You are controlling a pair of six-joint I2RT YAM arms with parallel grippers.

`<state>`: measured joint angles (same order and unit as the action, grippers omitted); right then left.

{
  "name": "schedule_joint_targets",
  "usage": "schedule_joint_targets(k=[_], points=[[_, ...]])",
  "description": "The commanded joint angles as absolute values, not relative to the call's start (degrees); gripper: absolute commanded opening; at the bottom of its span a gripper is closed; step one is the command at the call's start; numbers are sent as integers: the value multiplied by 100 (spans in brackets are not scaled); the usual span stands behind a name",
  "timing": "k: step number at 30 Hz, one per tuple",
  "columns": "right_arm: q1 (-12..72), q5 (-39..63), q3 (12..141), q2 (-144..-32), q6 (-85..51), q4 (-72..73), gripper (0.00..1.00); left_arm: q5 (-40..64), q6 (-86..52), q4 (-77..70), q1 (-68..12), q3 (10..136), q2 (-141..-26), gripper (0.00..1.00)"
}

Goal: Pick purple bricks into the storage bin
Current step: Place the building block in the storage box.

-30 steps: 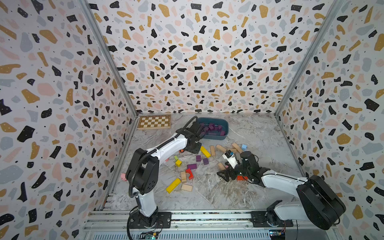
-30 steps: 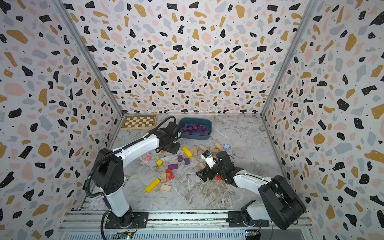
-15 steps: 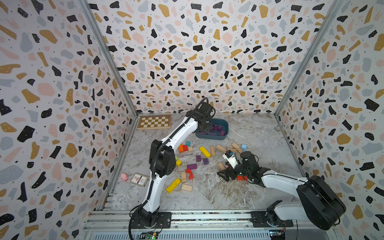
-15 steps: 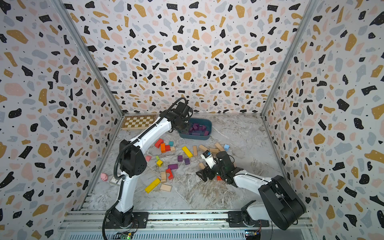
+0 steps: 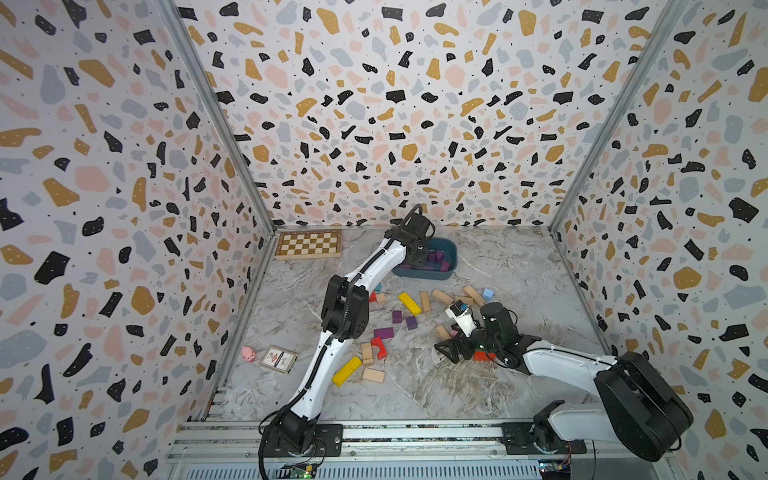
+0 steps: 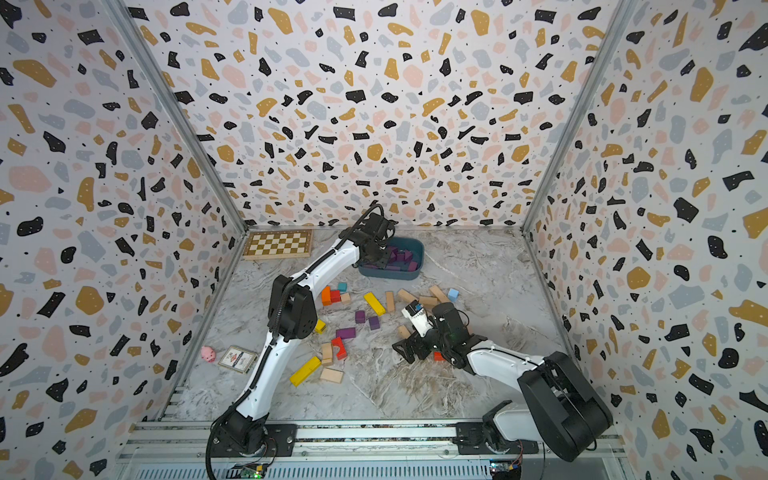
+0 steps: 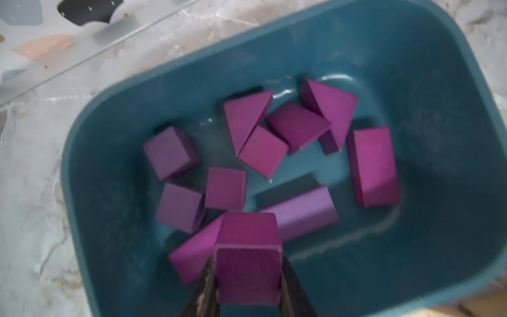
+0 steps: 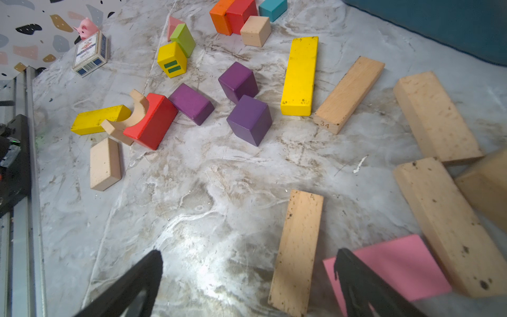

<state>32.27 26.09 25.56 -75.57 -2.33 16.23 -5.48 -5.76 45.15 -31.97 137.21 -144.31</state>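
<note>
Left end effector [image 7: 248, 288], fingers pressed in on a purple cube [image 7: 248, 247], holds it inside the rim line of the storage bin [image 7: 439, 109]. In both top views the cube is over the bin's 9 o'clock half. About ten purple bricks [image 7: 374, 167] lie bunched mid-floor in the bin, with bare teal floor running along the walls.

The bin stands at 12 o'clock on the tabletop [image 5: 415, 395], close to the back wall. The chessboard [image 5: 309, 244] lies well apart at 10 o'clock.

Right end effector [image 8: 247, 274], spread wide and holding nothing, hangs low over the marble at about 4 o'clock. A tan plank [image 8: 299, 252] lies just ahead between its fingers, and a pink block [image 8: 397, 263] sits beside one of them.

Three loose purple blocks [image 8: 249, 119] lie near the tabletop's centre, toward 10 o'clock from that end effector, with bare marble between. Open marble also runs along the 6 o'clock edge by the rail [image 5: 374, 432].
</note>
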Motion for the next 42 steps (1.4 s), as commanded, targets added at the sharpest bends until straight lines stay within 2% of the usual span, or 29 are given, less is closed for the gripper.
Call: schedule_joint_targets(k=[1,26,28,30,32,35,42], points=[[3234,2608,2701,-7448,-199,1521,100,-736,-560,3979,-3164,14023,-14591,0],[3228,2628,2751,-7659,-174,1546,100,-711,-422,3162,-2901,14663,-15367,2],[3234,2639,2755,-7672,-176,1542,100,-696,-414,3157,-2900,14678,-15383,9],[3233,2643,2759,-7684,-176,1555,100,-695,-396,3147,-2903,14653,-15374,27],[3231,2646,2760,-7688,-176,1556,100,-686,-382,3116,-2900,14593,-15347,37],[3234,2657,2761,-7698,-174,1556,100,-666,-378,3068,-2901,14513,-15298,41],[3234,2698,2777,-7729,-184,1578,100,-661,-330,3054,-2900,14511,-15198,44]])
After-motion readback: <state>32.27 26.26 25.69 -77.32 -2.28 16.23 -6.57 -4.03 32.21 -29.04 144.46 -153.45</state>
